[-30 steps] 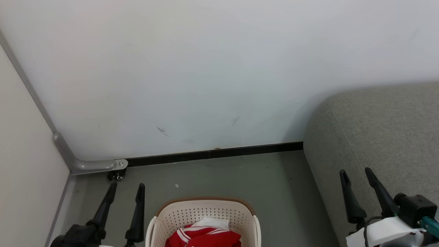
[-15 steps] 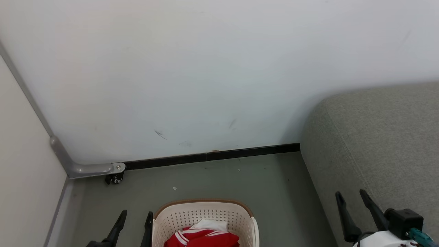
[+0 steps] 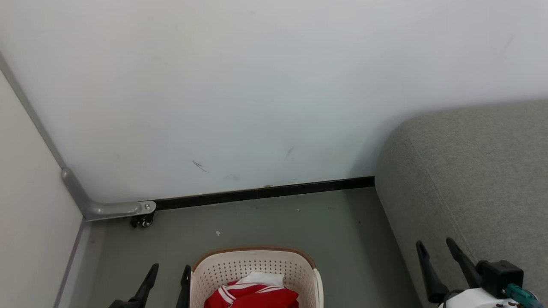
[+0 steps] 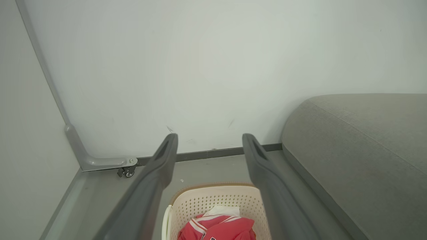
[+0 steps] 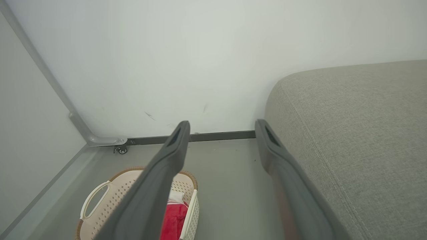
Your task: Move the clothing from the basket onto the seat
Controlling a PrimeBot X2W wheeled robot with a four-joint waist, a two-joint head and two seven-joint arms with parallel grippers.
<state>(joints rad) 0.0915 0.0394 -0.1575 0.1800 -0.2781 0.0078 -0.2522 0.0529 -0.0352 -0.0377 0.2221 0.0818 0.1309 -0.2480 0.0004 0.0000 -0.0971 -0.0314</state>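
Evidently readying a reach, the left pincer (image 3: 171, 267) and right pincer (image 3: 434, 241) gape empty at bottom frame, flanking the basket (image 3: 239, 269) of clothing (image 3: 257, 296).

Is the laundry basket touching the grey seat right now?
Apart. The head view shows a wide strip of grey floor between the basket and the seat; the right wrist view shows that gap too.

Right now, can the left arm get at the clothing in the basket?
Probably yes. The left gripper hovers, jaws open, just left of the basket, and the clothing lies uncovered inside. Nothing blocks the way except the rim to clear.
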